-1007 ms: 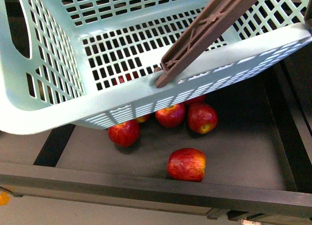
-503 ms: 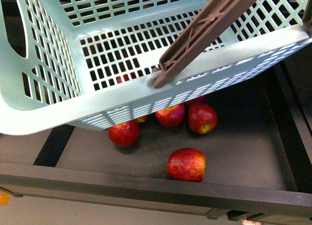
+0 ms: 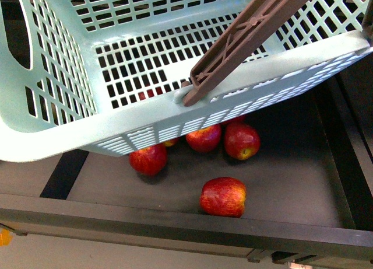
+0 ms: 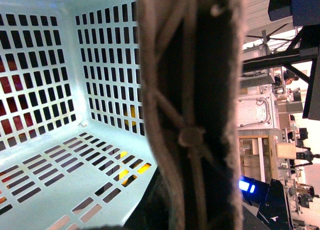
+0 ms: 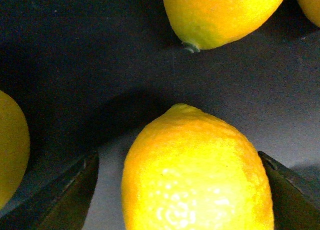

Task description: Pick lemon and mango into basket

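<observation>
The light teal basket (image 3: 145,129) hangs tilted above the shelf and fills the upper front view, its brown handle (image 3: 245,35) slanting across it. In the left wrist view that handle (image 4: 195,115) runs close past the camera, and my left gripper (image 4: 190,210) is shut on it. The slotted basket floor (image 4: 50,155) is bare. A bright yellow lemon (image 5: 195,175) with pebbly skin lies on a dark surface. My right gripper (image 5: 177,195) is open around it, one dark finger on each side. The mango is out of view.
Several red apples (image 3: 223,196) lie in a dark tray (image 3: 175,222) under the basket, three clustered at its lower rim (image 3: 203,137). More yellow fruits (image 5: 220,15) lie close around the lemon, one at the picture's edge (image 5: 10,145).
The basket shifted slightly to the left about a second ago and has since held still. The apples have not moved.
</observation>
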